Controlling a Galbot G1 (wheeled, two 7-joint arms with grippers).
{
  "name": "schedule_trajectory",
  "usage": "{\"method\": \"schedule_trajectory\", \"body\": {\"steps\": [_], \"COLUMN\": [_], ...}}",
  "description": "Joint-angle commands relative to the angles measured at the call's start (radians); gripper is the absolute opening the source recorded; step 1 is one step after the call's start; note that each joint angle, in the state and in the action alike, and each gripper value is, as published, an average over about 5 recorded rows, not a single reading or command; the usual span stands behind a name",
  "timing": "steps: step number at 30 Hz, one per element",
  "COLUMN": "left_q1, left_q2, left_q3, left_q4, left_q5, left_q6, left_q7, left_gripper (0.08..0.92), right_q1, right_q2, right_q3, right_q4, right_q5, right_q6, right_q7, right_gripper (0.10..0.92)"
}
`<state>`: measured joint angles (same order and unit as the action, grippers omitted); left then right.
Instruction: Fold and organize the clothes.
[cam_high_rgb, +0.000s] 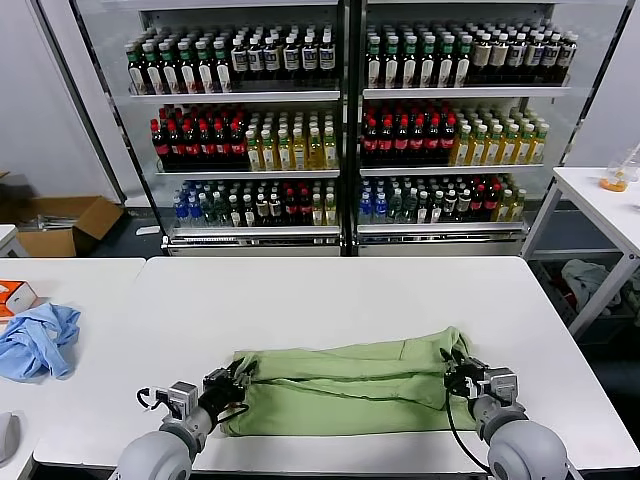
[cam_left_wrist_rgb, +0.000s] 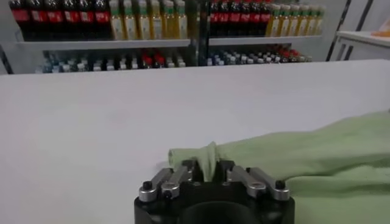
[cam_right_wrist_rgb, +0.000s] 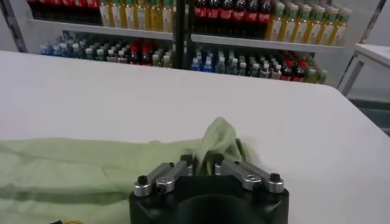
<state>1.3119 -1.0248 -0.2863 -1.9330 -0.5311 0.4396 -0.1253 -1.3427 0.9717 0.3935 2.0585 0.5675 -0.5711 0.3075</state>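
Note:
The clothes, a light green shirt (cam_high_rgb: 350, 385), lie folded into a long band across the near part of the white table (cam_high_rgb: 330, 300). My left gripper (cam_high_rgb: 238, 385) is at the shirt's left end. In the left wrist view a raised fold of the shirt (cam_left_wrist_rgb: 317, 152) stands between the slightly parted fingers of that gripper (cam_left_wrist_rgb: 208, 165). My right gripper (cam_high_rgb: 452, 375) is at the shirt's right end. In the right wrist view a bunched corner of the shirt (cam_right_wrist_rgb: 73, 164) rises between that gripper's (cam_right_wrist_rgb: 203, 159) fingers, with a small gap on one side.
A crumpled light blue garment (cam_high_rgb: 38, 340) and an orange box (cam_high_rgb: 12, 297) lie on the neighbouring table to the left. Shelves of bottles (cam_high_rgb: 340, 130) stand behind the table. A second white table (cam_high_rgb: 600, 200) is at the right, a cardboard box (cam_high_rgb: 60, 222) on the floor at the left.

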Motion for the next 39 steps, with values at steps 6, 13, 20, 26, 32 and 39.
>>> {"method": "schedule_trajectory", "body": {"steps": [6,13,20,26,32,39], "left_q1": [0.071,0.102,0.115,0.12,0.138,0.158], "left_q2": [-0.137,-0.211,-0.24,-0.245,-0.248,-0.235], "left_q3": [-0.005,0.007,0.023,0.028,0.03,0.007], "left_q4": [-0.074,-0.046,-0.036,-0.026,-0.028,-0.04], "left_q5": [0.212,0.272,0.279,0.278,0.272,0.226], "left_q6": [-0.078,-0.073,-0.066,-0.077,-0.082,-0.082], "left_q7": [-0.196,-0.254,-0.25,-0.245,-0.23,-0.199], "left_gripper": [0.54,0.755,0.821,0.756,0.587,0.379], "right_q1": [-0.029,-0.008,-0.006,0.005,0.011,0.008], "right_q2": [0.003,0.012,0.003,-0.002,-0.008,-0.01], "right_q3": [-0.001,-0.016,-0.012,-0.01,-0.008,-0.003], "right_q4": [0.028,0.016,0.007,0.007,0.007,0.023], "right_q5": [-0.113,-0.135,-0.133,-0.13,-0.126,-0.125], "right_q6": [0.038,0.048,0.055,0.062,0.067,0.068], "right_q7": [-0.012,-0.024,-0.027,-0.025,-0.022,-0.02], "right_gripper": [0.535,0.734,0.821,0.823,0.823,0.823]}}
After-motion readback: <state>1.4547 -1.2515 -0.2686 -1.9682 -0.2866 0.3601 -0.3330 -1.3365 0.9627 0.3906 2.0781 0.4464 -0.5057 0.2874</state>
